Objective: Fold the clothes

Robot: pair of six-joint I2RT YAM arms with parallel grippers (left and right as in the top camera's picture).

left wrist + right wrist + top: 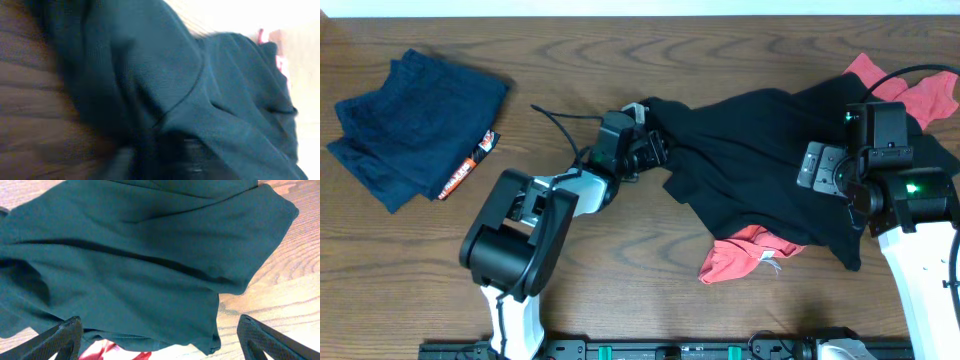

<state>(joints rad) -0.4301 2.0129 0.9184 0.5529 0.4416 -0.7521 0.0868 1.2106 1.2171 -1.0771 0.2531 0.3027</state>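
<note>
Two garments overlap at right of the overhead view: the black T-shirt (760, 150) lies crumpled on the worktop (620, 300) over a red garment (735, 258). The left gripper (655, 150) meets its centre-frame edge, grip impossible to tell; the right gripper (160, 330) hangs wide open above. Pulling could drag both.

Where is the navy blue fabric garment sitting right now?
In the overhead view, the navy blue fabric garment lies at the far left of the wooden table, apart from the black T-shirt, with the left arm between them.
</note>
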